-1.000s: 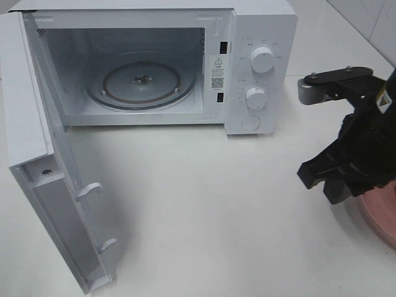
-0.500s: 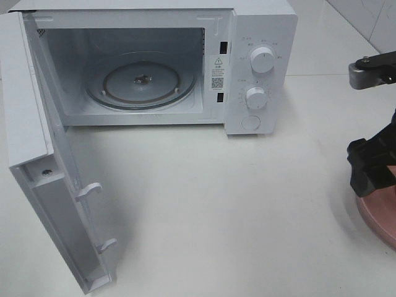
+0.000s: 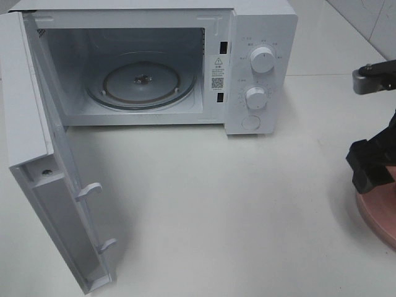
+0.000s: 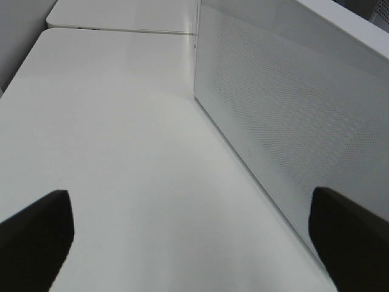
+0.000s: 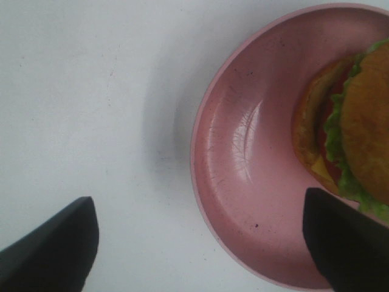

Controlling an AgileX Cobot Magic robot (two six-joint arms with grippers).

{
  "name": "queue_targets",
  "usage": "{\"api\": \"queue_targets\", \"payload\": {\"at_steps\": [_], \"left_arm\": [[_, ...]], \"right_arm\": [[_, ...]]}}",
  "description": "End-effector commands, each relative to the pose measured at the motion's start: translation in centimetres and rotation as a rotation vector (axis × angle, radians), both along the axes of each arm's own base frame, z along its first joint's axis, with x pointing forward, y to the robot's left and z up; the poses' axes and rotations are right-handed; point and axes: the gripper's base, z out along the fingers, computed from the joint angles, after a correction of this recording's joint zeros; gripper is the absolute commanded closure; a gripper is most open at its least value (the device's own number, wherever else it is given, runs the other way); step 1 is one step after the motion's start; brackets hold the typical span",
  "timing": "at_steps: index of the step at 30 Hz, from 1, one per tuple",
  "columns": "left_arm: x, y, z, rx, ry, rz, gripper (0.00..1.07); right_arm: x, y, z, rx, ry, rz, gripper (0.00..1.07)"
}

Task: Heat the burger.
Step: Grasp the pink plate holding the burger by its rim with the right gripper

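Right claw is moving in over the pink dish, opening wide.
The burger is sitting in that dish on the counter, ungrasped; with the microwave standing open, pickup is likely coming.

Microwave behind, dish far right.
Door swung out to the left; turntable inside; burger on the dish.

Pink dish glossy, scuffed; table smooth.
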Motion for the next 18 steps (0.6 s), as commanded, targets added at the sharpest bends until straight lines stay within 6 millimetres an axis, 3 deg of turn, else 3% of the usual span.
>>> {"api": "queue_targets", "payload": {"at_steps": [1,18], "left_arm": [[-0.3,0.0,0.0,-0.009,-0.028,-0.004,0.09],[-0.3,0.0,0.0,-0.009,-0.028,-0.004,0.09]], "right_arm": [[0.3,0.0,-2.1,0.004,0.005,0.012,0.23],[1.9,-0.2,-7.2,0.009,0.081,0.010,0.31]]}}
